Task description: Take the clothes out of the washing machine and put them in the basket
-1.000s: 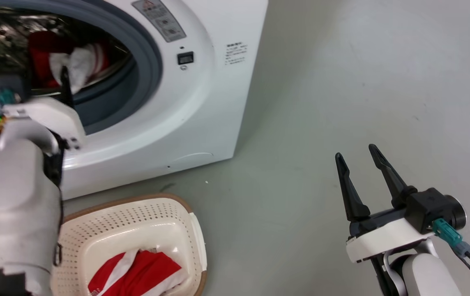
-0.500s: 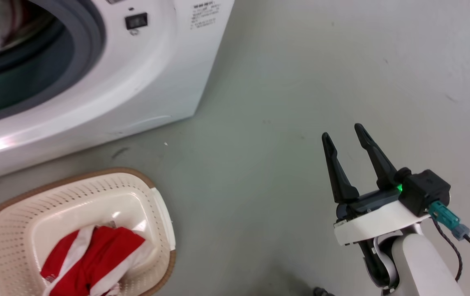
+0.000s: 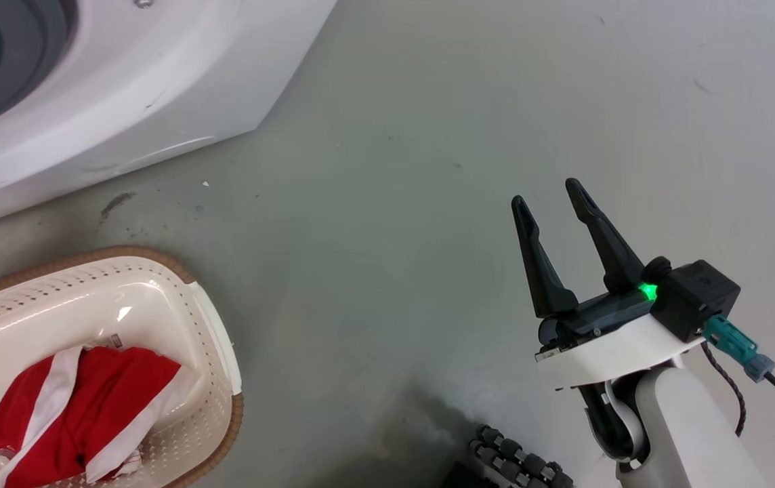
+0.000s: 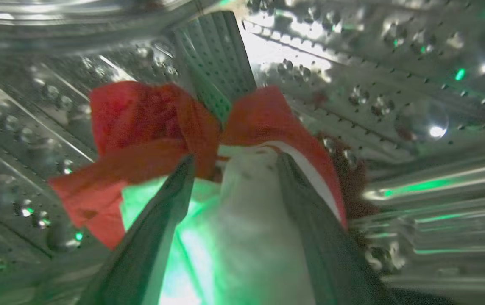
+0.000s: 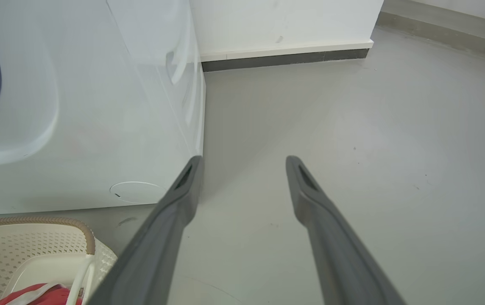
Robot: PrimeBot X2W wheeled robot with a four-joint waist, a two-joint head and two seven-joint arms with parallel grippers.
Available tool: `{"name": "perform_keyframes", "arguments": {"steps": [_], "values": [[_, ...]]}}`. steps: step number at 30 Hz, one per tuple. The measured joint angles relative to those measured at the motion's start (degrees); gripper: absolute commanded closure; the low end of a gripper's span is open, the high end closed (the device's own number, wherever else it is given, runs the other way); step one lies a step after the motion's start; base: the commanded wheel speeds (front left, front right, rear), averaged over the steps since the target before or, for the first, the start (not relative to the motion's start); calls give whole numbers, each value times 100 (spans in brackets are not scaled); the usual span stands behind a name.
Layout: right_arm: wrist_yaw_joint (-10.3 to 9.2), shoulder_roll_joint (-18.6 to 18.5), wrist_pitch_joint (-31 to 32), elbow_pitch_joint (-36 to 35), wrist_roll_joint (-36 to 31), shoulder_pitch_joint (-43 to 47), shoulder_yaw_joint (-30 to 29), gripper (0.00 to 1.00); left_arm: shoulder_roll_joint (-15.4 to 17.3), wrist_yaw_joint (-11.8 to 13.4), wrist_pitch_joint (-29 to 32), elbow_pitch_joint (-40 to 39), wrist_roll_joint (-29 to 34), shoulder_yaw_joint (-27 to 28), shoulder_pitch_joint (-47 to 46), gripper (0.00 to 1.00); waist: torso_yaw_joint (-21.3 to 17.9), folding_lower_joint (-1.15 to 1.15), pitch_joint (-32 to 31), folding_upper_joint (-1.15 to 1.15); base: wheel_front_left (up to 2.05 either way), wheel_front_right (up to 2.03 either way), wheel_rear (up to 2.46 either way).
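The white washing machine (image 3: 123, 88) is at the head view's upper left; part of its grey porthole rim shows. Inside its shiny perforated drum (image 4: 352, 76) lies a red and white garment (image 4: 140, 118). My left gripper (image 4: 234, 156) is open, its fingers astride the garment's white part. The cream basket (image 3: 218, 339) stands on the floor at the lower left and holds another red and white garment (image 3: 89, 400). My right gripper (image 3: 545, 192) hovers open and empty over bare floor, well right of the basket. The right wrist view shows the right gripper (image 5: 242, 157), washing machine (image 5: 77, 106) and basket (image 5: 34, 245).
Grey floor (image 3: 394, 203) stretches between the machine, the basket and my right arm. Dark rollers of my base (image 3: 516, 464) show at the bottom edge. A white wall with a dark baseboard (image 5: 285, 59) runs behind the machine.
The head camera has swung, so the machine and basket slid up and left in its picture and my left arm left it. The right gripper stays open.
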Motion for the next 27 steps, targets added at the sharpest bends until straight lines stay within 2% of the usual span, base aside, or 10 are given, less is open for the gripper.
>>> {"name": "perform_keyframes", "arguments": {"steps": [5, 6, 7, 8, 11, 17, 27], "values": [[1, 0, 0, -9, 31, -1, 32, 0, 60, -9, 825, 58, -297, -226, -74, 0, -51, 0, 73, 0, 0, 0, 0], [0, -1, 0, -10, 37, -1, 33, 0, 91, -9, 887, 30, -337, -241, -91, 27, -54, 0, 83, 0, 0, 0, 0], [0, -1, 0, -10, 42, -2, 35, 0, 123, -9, 990, 11, -368, -254, -96, 73, -58, 0, 89, 0, 0, 0, 0], [1, 0, 0, -9, 44, -3, 40, 0, 145, -9, 1070, 9, -413, -242, -91, 100, -59, 0, 89, 0, 0, 0, 0], [0, 0, 0, -3, 44, -28, 40, 0, 202, -1, 1096, -141, -480, -213, -33, 100, -62, 0, 83, 0, 0, 0, 0], [0, 0, 0, 31, 1, -36, -45, 0, 207, 163, 545, -659, -555, -194, 383, 100, -15, 0, -32, 0, 0, 0, 0], [1, 2, -1, 99, -315, -27, -209, 0, 2, 708, -1418, -1351, -727, -3, 1382, 100, 152, -1, -567, 0, 0, 0, 0]]}}
